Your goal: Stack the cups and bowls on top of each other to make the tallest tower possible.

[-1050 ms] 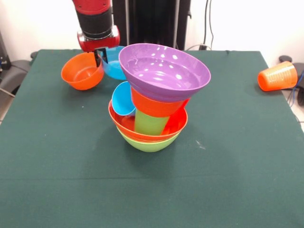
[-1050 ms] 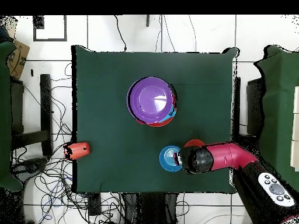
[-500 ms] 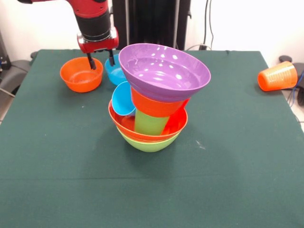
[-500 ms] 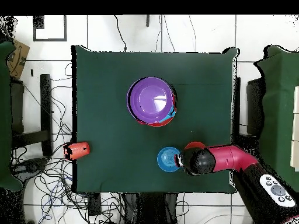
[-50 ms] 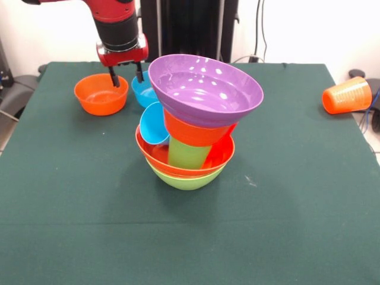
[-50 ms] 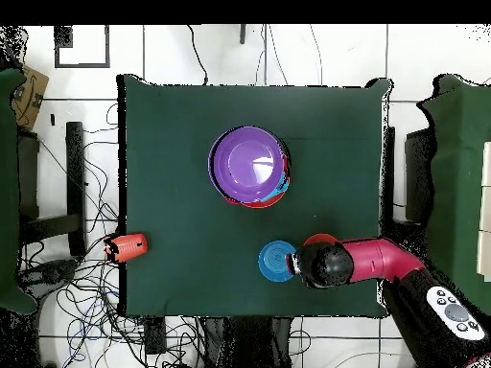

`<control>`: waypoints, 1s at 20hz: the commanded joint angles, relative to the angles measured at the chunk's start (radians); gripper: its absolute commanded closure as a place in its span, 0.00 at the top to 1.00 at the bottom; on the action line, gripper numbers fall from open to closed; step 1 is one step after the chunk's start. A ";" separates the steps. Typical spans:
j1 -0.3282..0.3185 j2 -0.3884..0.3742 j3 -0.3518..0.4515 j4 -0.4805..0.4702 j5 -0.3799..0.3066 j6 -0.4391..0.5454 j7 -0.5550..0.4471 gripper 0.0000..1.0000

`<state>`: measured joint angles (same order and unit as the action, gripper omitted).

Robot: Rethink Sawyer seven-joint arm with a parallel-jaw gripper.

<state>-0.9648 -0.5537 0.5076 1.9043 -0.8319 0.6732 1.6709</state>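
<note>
The tower stands mid-table. Its base is a large lime green bowl point(image 5: 187, 179) holding an orange-red bowl point(image 5: 155, 155). Inside stand a lime green cup point(image 5: 187, 153) and a tilted light blue cup point(image 5: 153, 124). A small orange bowl point(image 5: 193, 132) and the big purple bowl point(image 5: 205, 86) point(image 6: 250, 165) top it. My gripper point(image 5: 125, 77) hangs open and empty at the back left, between a small orange bowl point(image 5: 101, 95) point(image 6: 319, 238) and a small blue bowl point(image 5: 144, 93) point(image 6: 275, 261). An orange cup point(image 5: 347, 95) point(image 6: 127, 247) lies on its side near the table's edge.
The green cloth table point(image 5: 285, 196) has cables and a chair beyond its edges. In the overhead view the arm's wrist point(image 6: 321, 265) covers the gripper and most of the small orange bowl.
A second ago the gripper pinched the small orange bowl's rim and held it tilted. It has since opened and sunk a little, and the bowl rests flat on the table, slightly further left.
</note>
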 commanded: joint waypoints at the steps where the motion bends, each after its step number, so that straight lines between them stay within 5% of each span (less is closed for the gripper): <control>1: 0.034 -0.016 0.055 -0.049 -0.084 0.051 -0.261 1.00; 20: -0.068 -0.051 0.136 -0.038 -0.130 0.043 -0.404 1.00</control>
<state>-1.0215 -0.5930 0.5590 1.9046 -0.8626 0.6734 1.6650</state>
